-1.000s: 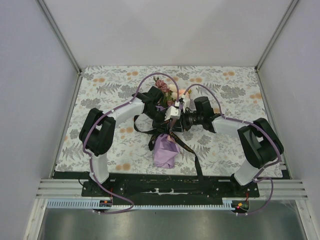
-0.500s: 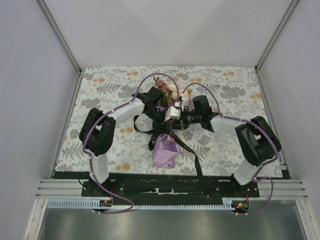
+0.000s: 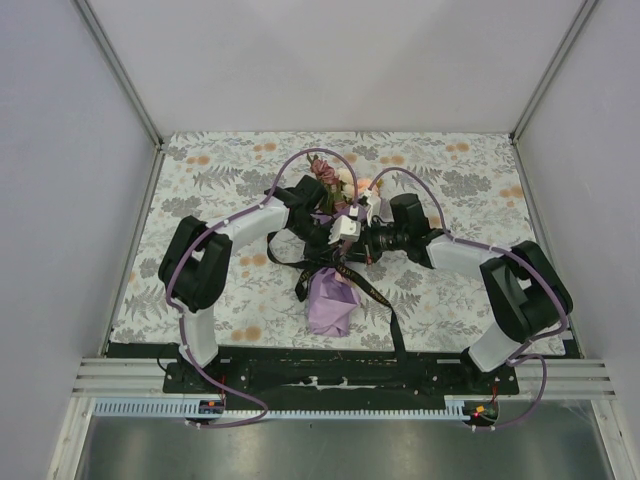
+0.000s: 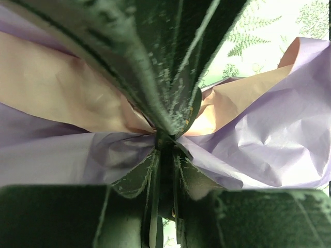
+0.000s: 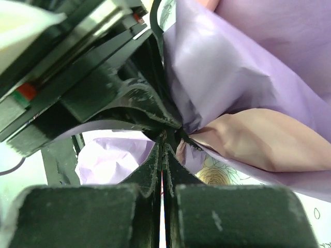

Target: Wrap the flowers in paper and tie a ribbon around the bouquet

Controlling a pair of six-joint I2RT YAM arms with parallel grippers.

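The left arm reaches in from 8 o'clock to the middle of the floral-print counter [image 3: 210,180]. The left gripper [image 4: 165,155] sits at the pinched waist of the bouquet [image 3: 330,300]. In its wrist view the jaws stand a narrow slit apart with the black ribbon in the gap, but I cannot tell whether they are released or grasping it. Just past its tips the paper [image 4: 279,119] gathers to a point. The lilac face spreads toward 3 and 9 o'clock, and the pink face shows in the folds above. From the top camera the bouquet lies lengthwise at the centre of the counter. The flowers [image 3: 335,180] point to 12 o'clock and the crumpled lilac foot of the cone points to 6 o'clock. The black ribbon [image 3: 385,305] loops out toward 9 o'clock beside the waist. It also trails across the cloth toward 5 o'clock, as far as the counter's near edge. The right arm comes in from 3 o'clock. The right gripper [image 5: 163,147] meets the left one tip to tip at the same waist. Its jaws are clenched flat together, and what, if anything, is pinched between them cannot be made out.
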